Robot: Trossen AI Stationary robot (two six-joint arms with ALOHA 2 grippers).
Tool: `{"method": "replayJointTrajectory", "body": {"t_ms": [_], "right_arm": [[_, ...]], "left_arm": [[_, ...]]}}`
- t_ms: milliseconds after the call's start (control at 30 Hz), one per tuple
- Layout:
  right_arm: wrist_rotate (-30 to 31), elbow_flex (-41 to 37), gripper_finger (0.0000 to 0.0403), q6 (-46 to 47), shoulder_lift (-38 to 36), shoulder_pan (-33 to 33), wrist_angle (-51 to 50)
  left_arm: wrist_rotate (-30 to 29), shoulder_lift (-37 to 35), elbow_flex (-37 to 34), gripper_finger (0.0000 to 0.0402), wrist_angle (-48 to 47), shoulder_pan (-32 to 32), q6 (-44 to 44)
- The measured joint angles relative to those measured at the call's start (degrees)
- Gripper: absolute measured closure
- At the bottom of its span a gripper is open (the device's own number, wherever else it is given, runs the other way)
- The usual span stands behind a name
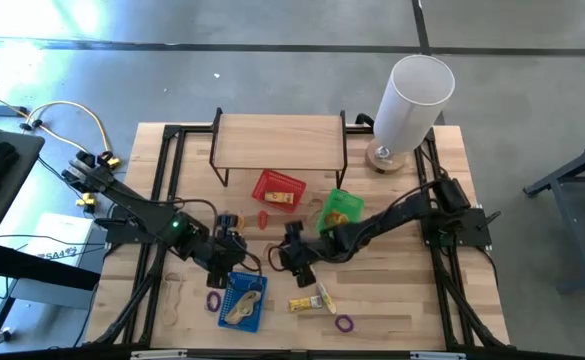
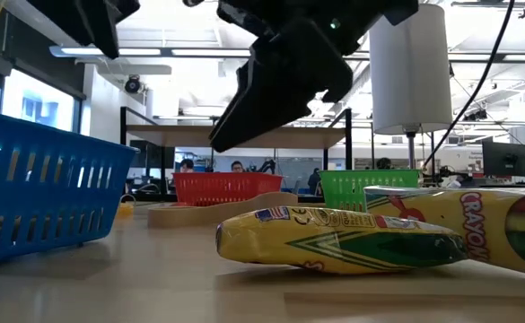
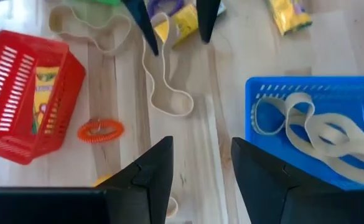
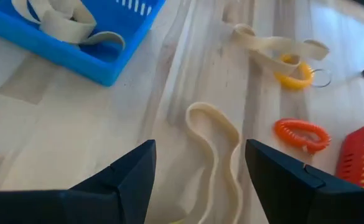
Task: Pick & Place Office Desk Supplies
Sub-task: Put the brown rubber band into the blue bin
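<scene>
A yellow crayon packet (image 2: 338,240) lies on its side closest to the low camera, with a larger crayon box (image 2: 477,224) just behind it. The relation that matters sits further in: a pale tan band (image 4: 216,146) lies loose on the bare wood between the two arms, near the blue basket (image 1: 242,300), stretched into a long loop whose axis runs straight ahead of the right gripper (image 4: 197,171) — in line with its gap, not across it. The right gripper is nearer, hovering over the band's close end, fingers apart and holding nothing. The left gripper (image 3: 200,165) faces it from the band's far end, jaws also apart and empty, beside the basket that already holds tan bands (image 3: 318,127). An orange coil (image 4: 301,132) lies near the red basket (image 3: 29,93).
</scene>
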Motion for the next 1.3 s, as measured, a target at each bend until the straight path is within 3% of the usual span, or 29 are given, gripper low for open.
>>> {"method": "replayJointTrajectory", "body": {"t_ms": [333,833,1000,1300], "right_arm": [[-3.1,-0.2,0.0167,7.6,0.0,1.4,-3.0],[-4.6,-0.5,0.0167,4.5,6.1,-0.8,0.4],[-2.9,-0.3,0.0167,4.1,6.0,-1.8,4.9],[-6.1,-0.5,0.0167,2.3,7.5,-3.8,4.8]], "left_arm": [[2.7,-0.2,-2.6,0.0248,-1.0,0.0,2.4],[3.1,-0.9,-8.6,0.0248,8.3,1.0,2.1],[3.1,-0.9,-8.7,0.0248,9.4,-0.5,1.2],[3.1,-0.9,-8.7,0.0248,12.3,-3.9,-1.4]]}}
